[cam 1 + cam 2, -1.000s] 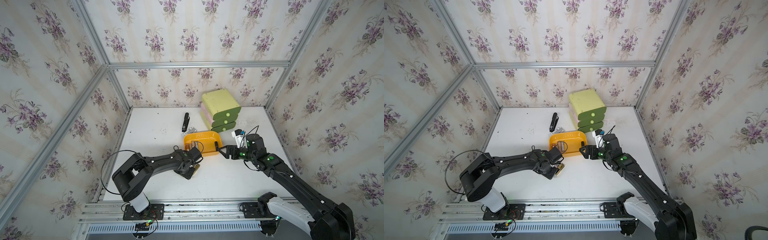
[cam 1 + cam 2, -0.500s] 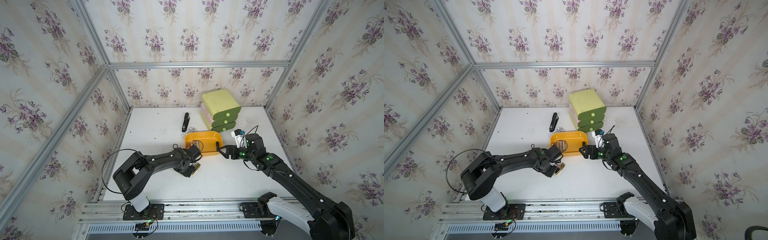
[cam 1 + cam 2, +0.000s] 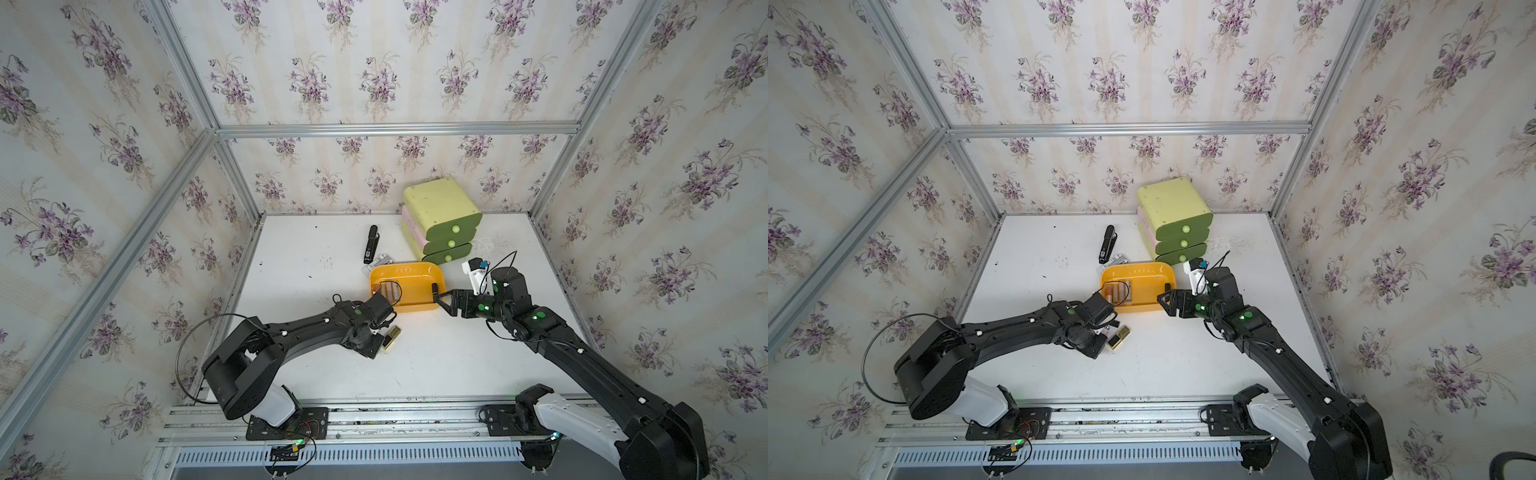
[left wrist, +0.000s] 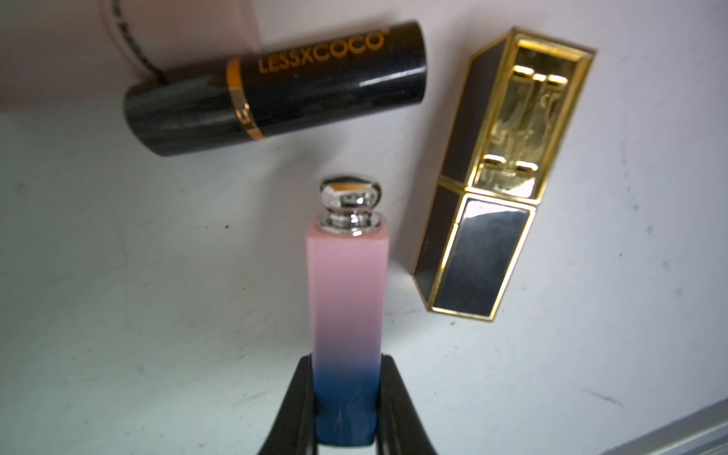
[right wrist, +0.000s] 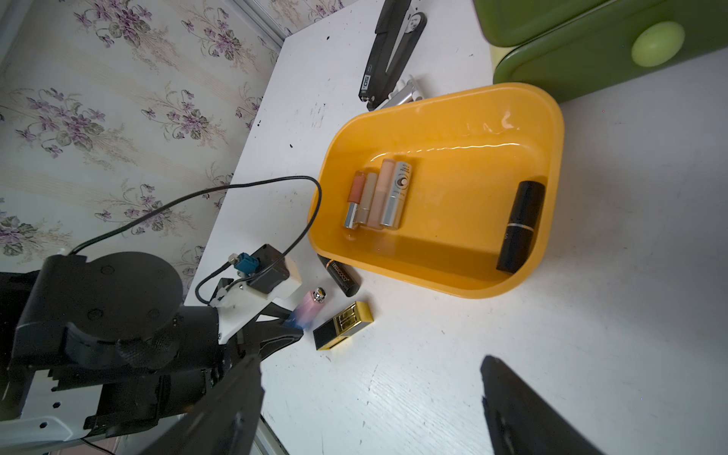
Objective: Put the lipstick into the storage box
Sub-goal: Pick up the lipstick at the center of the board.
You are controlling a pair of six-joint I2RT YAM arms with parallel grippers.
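L fingers (image 4: 293,398) are clamped on the blue end of the pink-blue lipstick (image 4: 346,299). A sec ago they were apart and closing, so that's the change: the L gripper (image 4: 346,398) has a grasp. Both pads sit flush on the tube's sides and the silver cap points away from the wrist.

As far as I can tell the lipstick isn't lifted yet. It looks to be down on the table (image 3: 457,365), mid-frame in a top view, just below the lower-left corner of the storage box (image 5: 453,110) and outside it.

Close by on the table: a black round lipstick (image 4: 275,86) across the cap end, up against the box wall, and a gold-black lipstick (image 4: 492,177) alongside. Neither touches the held one.

The box already holds four pale tubes (image 5: 378,193) and a black one (image 5: 520,228).

R gripper (image 5: 370,370) hangs released, jaws wide, empty, by the box's right edge.

My read: pick is done; lift and carry over the rim come next. Watch that the gold one isn't dragged.
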